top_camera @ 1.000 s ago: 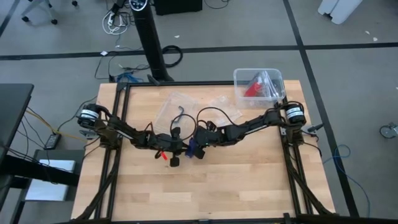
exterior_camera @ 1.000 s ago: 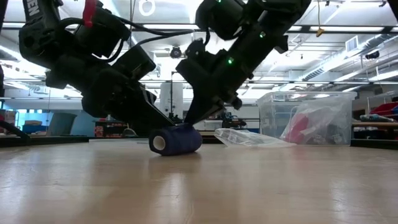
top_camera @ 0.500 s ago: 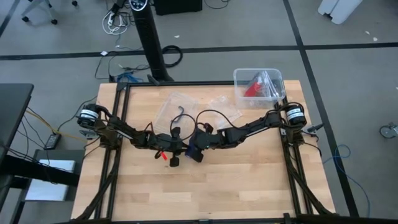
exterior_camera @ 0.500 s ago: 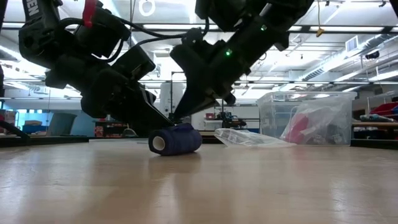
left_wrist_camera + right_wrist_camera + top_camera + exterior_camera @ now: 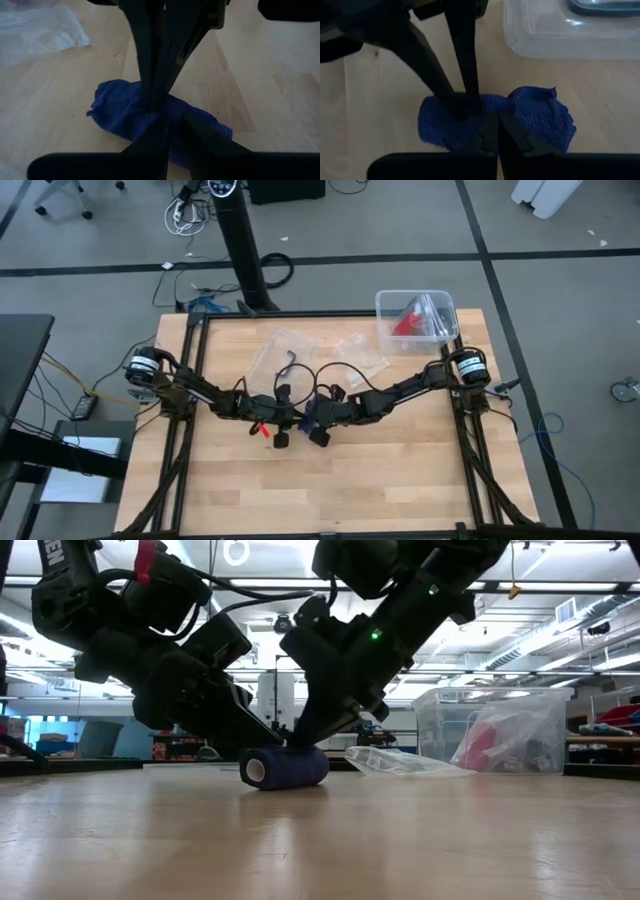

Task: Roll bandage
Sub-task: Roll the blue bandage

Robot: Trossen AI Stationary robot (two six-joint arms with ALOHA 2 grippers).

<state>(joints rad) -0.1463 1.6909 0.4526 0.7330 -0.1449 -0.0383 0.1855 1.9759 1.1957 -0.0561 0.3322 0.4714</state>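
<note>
Right gripper (image 5: 300, 735): the fingers are fully closed, tips together, and press down on the top of the bandage (image 5: 284, 767). In the right wrist view the closed fingers (image 5: 496, 131) meet at the middle of the blue roll, which bulges on either side of them. Whether the fabric is pinched between the tips or only pressed from above cannot be told.

Left gripper (image 5: 262, 736): the fingers stand only slightly apart and reach the bandage from the opposite side. In the left wrist view the tips (image 5: 172, 131) rest on the blue fabric, directly facing the right arm's fingers, which come down onto the same roll. Whether they have hold of any fabric cannot be told.

Bandage: a short, dark navy-blue roll lying on its side on the wooden table (image 5: 400, 470). In the low view one open end of the roll faces the camera. In the high view the roll (image 5: 313, 416) lies where the two grippers meet.

Relative to the bandage:
- A clear plastic bag (image 5: 400, 762) lies flat on the table just beside it, on the right arm's side.
- A clear plastic container (image 5: 415, 315) with a red item (image 5: 405, 322) inside stands well apart, at the table's far corner beyond the right arm.
- Further clear bags (image 5: 285, 350) lie on the far side of the bandage, near the table's far edge.
</note>
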